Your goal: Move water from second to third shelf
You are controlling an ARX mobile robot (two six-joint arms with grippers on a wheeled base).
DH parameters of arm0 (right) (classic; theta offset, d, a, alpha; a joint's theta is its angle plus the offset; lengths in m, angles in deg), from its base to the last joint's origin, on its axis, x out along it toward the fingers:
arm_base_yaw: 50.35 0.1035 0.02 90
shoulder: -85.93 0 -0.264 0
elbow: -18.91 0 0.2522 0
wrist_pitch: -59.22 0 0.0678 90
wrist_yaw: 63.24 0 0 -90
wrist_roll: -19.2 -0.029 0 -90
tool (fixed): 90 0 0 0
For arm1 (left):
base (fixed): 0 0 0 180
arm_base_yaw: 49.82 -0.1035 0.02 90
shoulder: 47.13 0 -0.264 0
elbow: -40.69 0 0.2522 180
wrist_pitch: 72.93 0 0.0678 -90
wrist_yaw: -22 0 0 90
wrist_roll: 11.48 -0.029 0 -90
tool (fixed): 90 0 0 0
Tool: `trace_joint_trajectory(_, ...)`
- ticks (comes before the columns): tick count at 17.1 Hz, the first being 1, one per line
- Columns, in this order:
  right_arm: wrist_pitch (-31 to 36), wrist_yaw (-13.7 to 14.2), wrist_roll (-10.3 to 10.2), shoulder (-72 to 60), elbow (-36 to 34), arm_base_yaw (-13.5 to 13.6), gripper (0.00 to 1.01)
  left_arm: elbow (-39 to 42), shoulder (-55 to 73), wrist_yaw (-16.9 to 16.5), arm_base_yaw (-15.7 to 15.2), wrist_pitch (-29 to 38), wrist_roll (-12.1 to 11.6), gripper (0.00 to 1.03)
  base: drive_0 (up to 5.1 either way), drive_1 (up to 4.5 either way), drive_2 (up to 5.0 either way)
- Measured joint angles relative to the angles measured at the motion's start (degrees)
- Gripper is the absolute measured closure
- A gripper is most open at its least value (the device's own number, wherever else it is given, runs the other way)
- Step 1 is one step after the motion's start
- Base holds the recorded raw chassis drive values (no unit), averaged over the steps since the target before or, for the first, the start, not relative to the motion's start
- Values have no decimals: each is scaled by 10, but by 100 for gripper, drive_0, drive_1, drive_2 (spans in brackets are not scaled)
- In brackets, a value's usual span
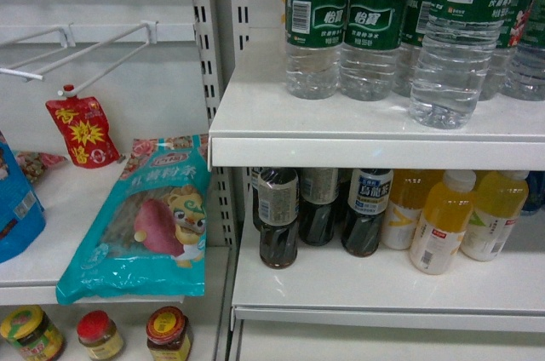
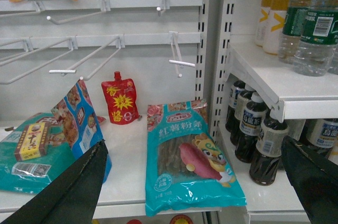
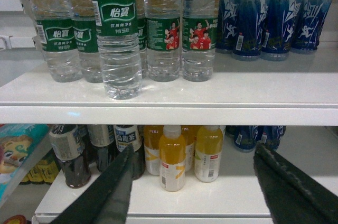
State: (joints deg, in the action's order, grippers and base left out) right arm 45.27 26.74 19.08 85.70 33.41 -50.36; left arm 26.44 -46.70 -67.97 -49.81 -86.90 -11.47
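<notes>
**Clerk:** Nearest the lens, item one: right claw [image 3: 193, 182], both dark fingers low in the right wrist view, spread wide, holding nothing. Item two: left claw [image 2: 203, 182], likewise wide and empty, hanging in front of the teal noodle packet [image 2: 187, 158] on the left-hand shelf.

**Checker:** And the water?

**Clerk:** Item three: water [image 3: 117, 39], clear ribbed bottle, green label band, upright on the upper white shelf [image 3: 174, 97]. It stands nearer the front edge than the rest of its row, a little forward of the other green-banded bottles [image 3: 58, 34], with the red-figure bottles [image 3: 182, 34] to its right.

**Checker:** Step in hand?

**Clerk:** By my reading, the approach; nothing is gripped yet. The right claw sits below the shelf, facing the yellow juice bottles [image 3: 173, 158] and dark drink bottles [image 3: 68, 155] underneath.

**Checker:** How to do it well?

**Clerk:** Raise the right claw clear of the shelf lip first, then go in level, centred on the forward bottle. Close on the ribbed body under the label, where the plastic should give least. Keep the left finger out of the gap beside the neighbouring bottles, or they may topple.
</notes>
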Motion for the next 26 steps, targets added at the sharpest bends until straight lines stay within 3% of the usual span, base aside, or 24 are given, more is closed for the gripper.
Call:
trace_joint_trajectory(4, 0, 0, 0, 0, 0, 0, 18, 0, 0, 0, 0, 0, 0, 5, 0, 0, 0)
trace_joint_trajectory(6, 0, 0, 0, 0, 0, 0, 1, 0, 0, 0, 0, 0, 0, 5, 0, 0, 0)
trace_joint_trajectory(26, 0, 0, 0, 0, 0, 0, 3, 0, 0, 0, 0, 0, 0, 5, 0, 0, 0)
